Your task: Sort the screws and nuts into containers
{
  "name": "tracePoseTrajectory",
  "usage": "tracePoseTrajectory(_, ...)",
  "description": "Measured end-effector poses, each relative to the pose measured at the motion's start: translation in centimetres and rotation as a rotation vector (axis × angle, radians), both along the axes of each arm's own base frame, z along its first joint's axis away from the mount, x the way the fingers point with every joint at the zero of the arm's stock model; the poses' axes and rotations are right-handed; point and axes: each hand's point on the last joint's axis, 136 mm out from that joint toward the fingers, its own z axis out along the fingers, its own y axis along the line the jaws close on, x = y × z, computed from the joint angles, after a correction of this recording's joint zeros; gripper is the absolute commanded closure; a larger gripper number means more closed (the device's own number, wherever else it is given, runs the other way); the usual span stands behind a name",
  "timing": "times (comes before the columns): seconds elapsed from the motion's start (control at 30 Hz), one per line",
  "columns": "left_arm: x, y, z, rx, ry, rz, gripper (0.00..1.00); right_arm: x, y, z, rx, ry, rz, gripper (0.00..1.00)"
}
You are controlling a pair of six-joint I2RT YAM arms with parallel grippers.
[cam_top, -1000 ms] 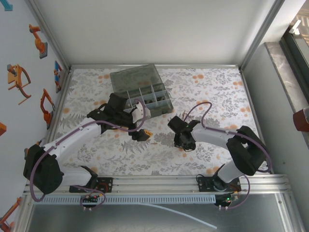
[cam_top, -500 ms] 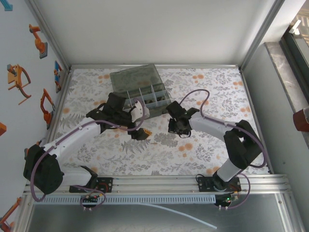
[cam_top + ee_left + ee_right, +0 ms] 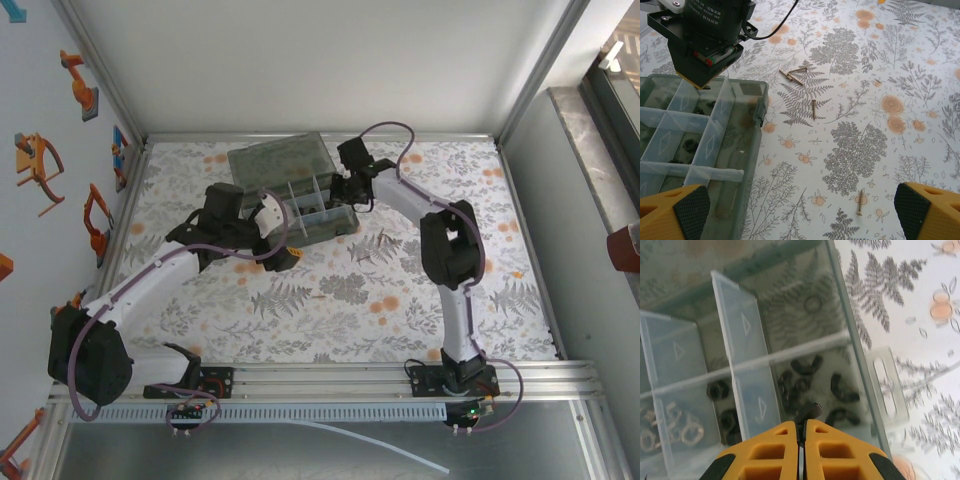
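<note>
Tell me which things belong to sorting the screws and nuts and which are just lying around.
Job: loose screws; black nuts; organiser box; right gripper, shut on a dark piece; left gripper, open.
Lying about: orange shapes, far left; white tube, near edge.

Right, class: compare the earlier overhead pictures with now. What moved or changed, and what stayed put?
The right arm swung from mid-table to the far side; the right fingers closed and now hang over the organiser box, at its right-end compartment, apparently pinching a small dark piece. The left arm shifted slightly leftwards; the left fingers stayed open. The box stayed put.
</note>
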Motion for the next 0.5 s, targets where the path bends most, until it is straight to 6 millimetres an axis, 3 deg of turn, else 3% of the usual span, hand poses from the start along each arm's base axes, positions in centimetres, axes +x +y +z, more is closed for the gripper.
tracePoseTrajectory(0.1, 0.3, 0.3, 0.0, 0.003, -0.010, 0.016, 0.03, 1.7, 0.1, -0.5, 0.006, -0.002, 0.006, 0.92)
tracePoseTrajectory(0.2, 0.5, 0.6, 0.2, 0.003, -0.017, 0.026, 0.03, 2.0, 0.3, -0.9, 0.001, 0.005, 0.022, 0.83)
tracePoseTrajectory(0.37, 0.5, 0.6, 0.2, 0.005, -0.019, 0.030, 0.03, 1.8, 0.3, -1.1, -0.010, 0.011, 0.039, 0.68)
tracePoseTrajectory(0.5, 0.5, 0.6, 0.2, 0.002, -0.017, 0.027, 0.03, 0.6, -0.8, -0.8, -0.036, 0.003, 0.039, 0.62)
